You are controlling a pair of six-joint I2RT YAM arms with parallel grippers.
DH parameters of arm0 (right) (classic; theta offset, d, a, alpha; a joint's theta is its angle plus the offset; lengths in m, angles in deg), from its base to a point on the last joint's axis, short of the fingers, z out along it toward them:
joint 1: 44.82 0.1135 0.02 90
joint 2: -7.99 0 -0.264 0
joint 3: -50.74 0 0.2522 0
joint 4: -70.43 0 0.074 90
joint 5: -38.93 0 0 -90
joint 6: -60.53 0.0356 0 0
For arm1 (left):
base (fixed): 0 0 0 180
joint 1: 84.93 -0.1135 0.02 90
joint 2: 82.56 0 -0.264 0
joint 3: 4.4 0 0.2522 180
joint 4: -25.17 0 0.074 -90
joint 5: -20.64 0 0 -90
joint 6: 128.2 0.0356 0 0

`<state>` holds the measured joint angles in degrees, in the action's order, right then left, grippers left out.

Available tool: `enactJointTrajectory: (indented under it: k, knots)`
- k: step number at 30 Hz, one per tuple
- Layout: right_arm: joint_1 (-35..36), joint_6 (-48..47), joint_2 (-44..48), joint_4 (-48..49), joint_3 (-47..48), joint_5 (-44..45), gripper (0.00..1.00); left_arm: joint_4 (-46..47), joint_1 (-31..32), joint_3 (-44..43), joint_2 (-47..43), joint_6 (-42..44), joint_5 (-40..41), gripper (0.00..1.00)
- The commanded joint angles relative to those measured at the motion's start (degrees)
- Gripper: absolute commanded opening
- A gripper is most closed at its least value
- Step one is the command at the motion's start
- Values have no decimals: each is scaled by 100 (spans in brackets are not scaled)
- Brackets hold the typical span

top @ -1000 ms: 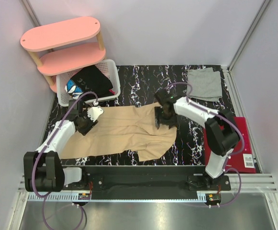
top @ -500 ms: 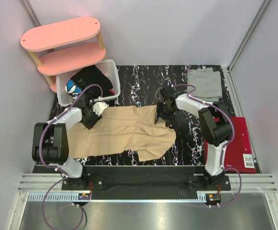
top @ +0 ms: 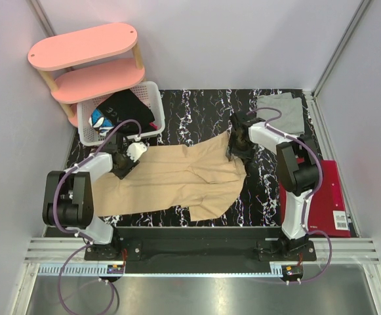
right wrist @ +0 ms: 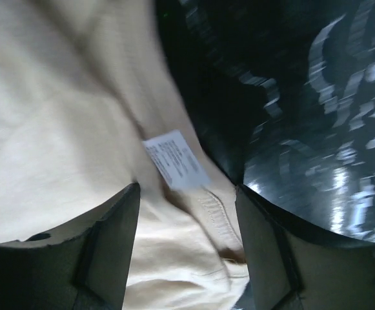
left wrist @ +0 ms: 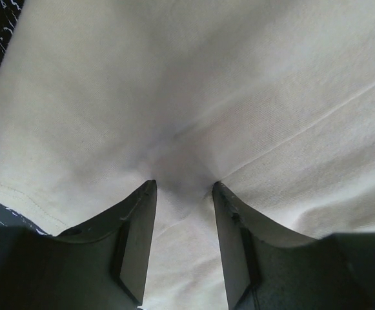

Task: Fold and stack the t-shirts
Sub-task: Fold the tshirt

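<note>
Top view: tan t-shirt (top: 170, 180) lay spread flat across the middle of the black marbled table (top: 190, 108), long axis left-right, with one flap pointing to the near edge. Left gripper (top: 124, 165) sat on its far-left corner. Right gripper (top: 236, 149) sat on its far-right edge, where the cloth ran up to a point under the fingers. Grey t-shirt (top: 282, 115) lay folded in the far-right corner, well apart from the tan one, neither arm on it. Jaws were not resolvable from above.

Left wrist view filled that in: both fingers were pressed into tan cloth with a narrow gap. Creases converged between the tips, but it was part open over the shirt. A sliver of table showed at the left edge.

Right wrist view: fingers were wider apart, with a bunched ridge of tan cloth and a stitched seam between them. A white label (right wrist: 174, 160) sat just ahead of the gap, print too blurred to read. The shirt edge ended there, with bare table to the right. Read as open over the shirt at that seam. The label didn't show from above.

Only the top view showed the surroundings: white basket (top: 155, 105) of dark clothes at far left, pink shelf (top: 85, 46) behind it, red folder (top: 338, 197) along the right side.
</note>
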<state>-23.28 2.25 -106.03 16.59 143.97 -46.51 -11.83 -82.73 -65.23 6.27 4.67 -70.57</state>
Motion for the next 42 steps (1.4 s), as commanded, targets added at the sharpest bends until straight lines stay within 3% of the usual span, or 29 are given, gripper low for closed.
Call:
enactJointTrajectory:
  k: [1, 9, 13, 15, 19, 24, 28, 33, 42]
  knots:
    - [-273, -378, -463, -360, 315, 1275, 70, 101, -9, 268, -235, 134, 104, 45]
    - [-264, -571, -253, -923, 1229, 1610, 76, 171, -35, 392, -376, 134, 183, 45]
    - [-2, -414, 256, -1037, 1195, 1435, 76, 40, -26, 304, -525, 46, 156, 46]
    - [218, -325, 704, -1046, 976, 902, 77, -83, -26, 251, -665, -7, 17, 46]
    - [1261, -80, 1284, -1072, 308, 248, 78, -259, -26, 312, -1113, 11, -2, 50]
    - [2010, 97, 1952, -1388, -624, -165, 76, -680, -26, 312, -1834, 98, -45, 53]
    - [2994, -262, 2410, -1477, -1064, -613, 75, -1120, -26, 400, -2081, 204, -55, 54]
    - [4260, -764, 2876, -1425, -1135, -158, 73, -1156, -96, 848, -2195, 371, 104, 53]
    - [4807, -1203, 2481, -854, -1055, -113, 72, -1305, -746, 945, -2204, 380, -54, 53]
